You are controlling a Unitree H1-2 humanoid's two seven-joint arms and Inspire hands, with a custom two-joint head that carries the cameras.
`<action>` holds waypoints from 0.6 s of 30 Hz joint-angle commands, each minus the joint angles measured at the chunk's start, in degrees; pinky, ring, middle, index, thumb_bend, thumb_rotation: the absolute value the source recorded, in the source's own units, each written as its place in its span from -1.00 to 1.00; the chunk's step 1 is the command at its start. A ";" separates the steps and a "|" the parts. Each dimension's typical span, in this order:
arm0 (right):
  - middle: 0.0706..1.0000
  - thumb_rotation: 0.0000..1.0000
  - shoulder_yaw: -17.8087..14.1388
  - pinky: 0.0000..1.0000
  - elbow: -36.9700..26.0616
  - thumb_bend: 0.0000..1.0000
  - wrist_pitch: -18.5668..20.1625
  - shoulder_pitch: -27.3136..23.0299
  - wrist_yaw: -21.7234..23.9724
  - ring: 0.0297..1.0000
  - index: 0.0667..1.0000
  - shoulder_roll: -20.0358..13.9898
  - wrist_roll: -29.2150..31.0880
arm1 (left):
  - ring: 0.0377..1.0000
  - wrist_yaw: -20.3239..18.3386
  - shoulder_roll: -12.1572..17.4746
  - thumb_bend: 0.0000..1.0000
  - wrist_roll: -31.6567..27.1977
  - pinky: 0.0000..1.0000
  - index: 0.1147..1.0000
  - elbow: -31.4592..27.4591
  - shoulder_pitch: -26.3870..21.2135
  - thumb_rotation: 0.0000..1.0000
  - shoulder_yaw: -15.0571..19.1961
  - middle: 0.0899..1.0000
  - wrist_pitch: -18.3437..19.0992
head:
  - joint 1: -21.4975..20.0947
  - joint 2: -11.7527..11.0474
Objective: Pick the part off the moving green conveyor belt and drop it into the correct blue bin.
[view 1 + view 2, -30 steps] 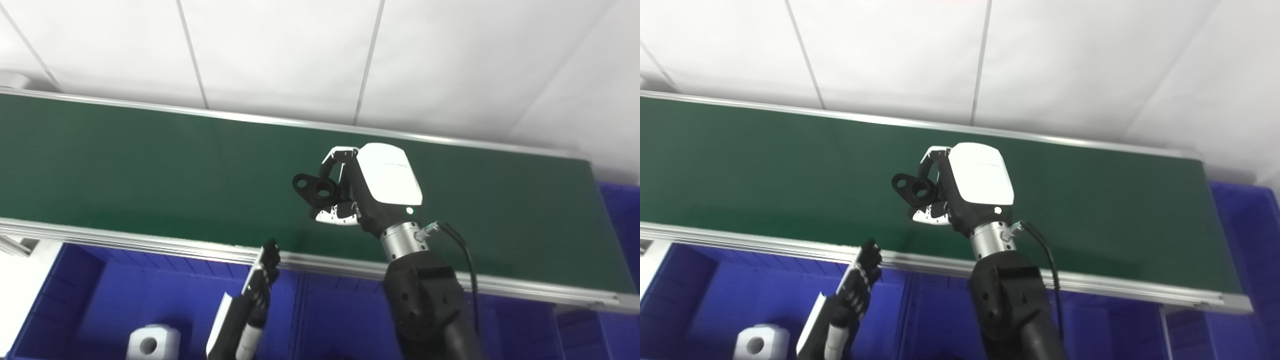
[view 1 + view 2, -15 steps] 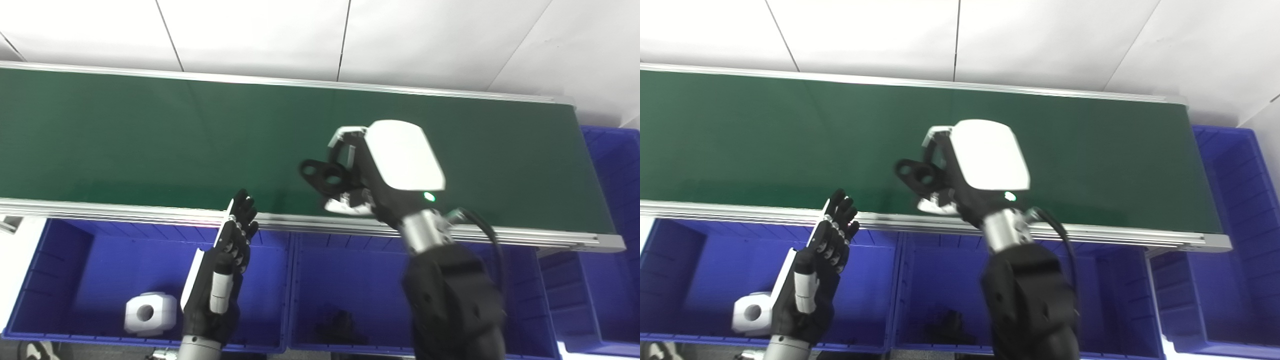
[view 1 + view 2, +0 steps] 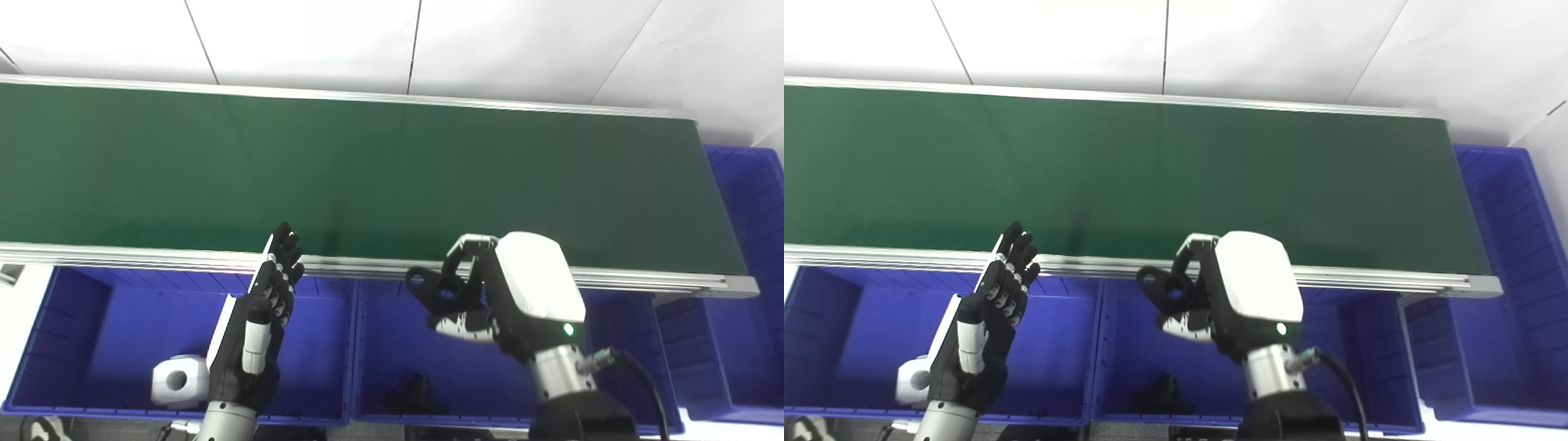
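A: What is being risked here?

B: The part (image 3: 442,293), a black piece with round holes, is being pinched by the right hand (image 3: 490,300) at lower centre, above the middle bin (image 3: 392,343). If it is released crookedly, the bin's rim could be struck.

A: And the left hand (image 3: 260,324)?

B: It is being held spread, empty, at lower left.

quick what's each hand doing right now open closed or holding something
Left hand: open, fingers extended, holding nothing.
Right hand: shut on the black part, above the middle blue bin.
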 commanded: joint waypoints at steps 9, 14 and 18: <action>-0.56 -0.73 -2.31 -0.75 12.82 0.01 -1.03 0.29 -5.04 -0.67 -0.10 -0.64 2.05 | 1.00 -1.01 0.28 0.81 0.59 1.00 1.00 -2.67 0.39 0.93 -0.08 1.00 0.25 | -0.75 0.41; -0.51 -0.73 -2.80 -0.71 16.73 0.01 -0.65 -1.21 -7.21 -0.63 -0.09 -1.32 1.71 | 1.00 -1.18 0.20 0.81 0.21 1.00 1.00 -2.36 0.43 0.94 0.02 1.00 -0.15 | -0.88 0.37; -0.38 -0.68 -2.40 -0.67 19.93 0.02 -0.25 -2.18 -10.92 -0.57 -0.09 -1.89 -1.55 | 1.00 -1.13 0.12 0.82 0.13 1.00 1.00 -2.18 0.41 0.92 0.16 1.00 -0.11 | -0.43 0.09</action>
